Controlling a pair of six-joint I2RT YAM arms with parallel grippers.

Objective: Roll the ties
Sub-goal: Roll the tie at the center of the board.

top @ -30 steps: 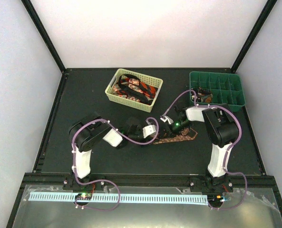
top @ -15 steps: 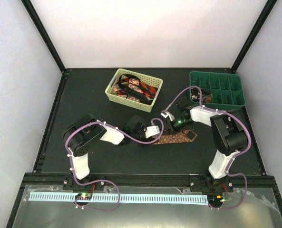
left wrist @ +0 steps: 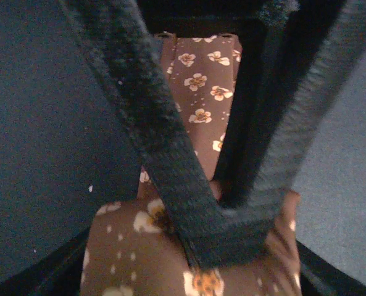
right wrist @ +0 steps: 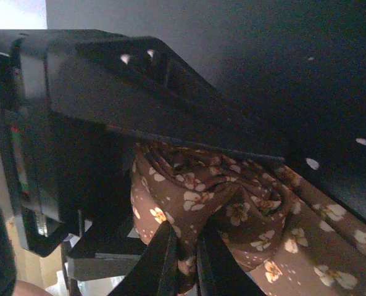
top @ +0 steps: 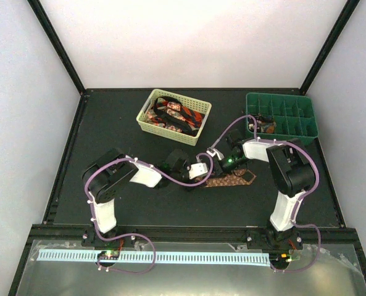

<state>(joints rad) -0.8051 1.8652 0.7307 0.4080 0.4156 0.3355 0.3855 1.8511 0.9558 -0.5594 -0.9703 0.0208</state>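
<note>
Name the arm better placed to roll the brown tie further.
Right. The right arm's fingers are shut on the bunched end of the brown tie, so it could probably turn the roll. The left arm's fingers sit on either side of the tie's rolled end, but their grip is unclear.

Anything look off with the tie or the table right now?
The brown tie is bunched into crumpled folds where the right gripper pinches it, rather than a neat coil. Nothing looks spilled or torn.

Brown tie [left wrist: 201, 92]: soft matt cloth, printed flowers. Left gripper [left wrist: 226, 228]: pads [left wrist: 152, 135] rough, fuzzy, black, possibly felt. Table [left wrist: 41, 123] beside its tips: smooth, matt, dark.
</note>
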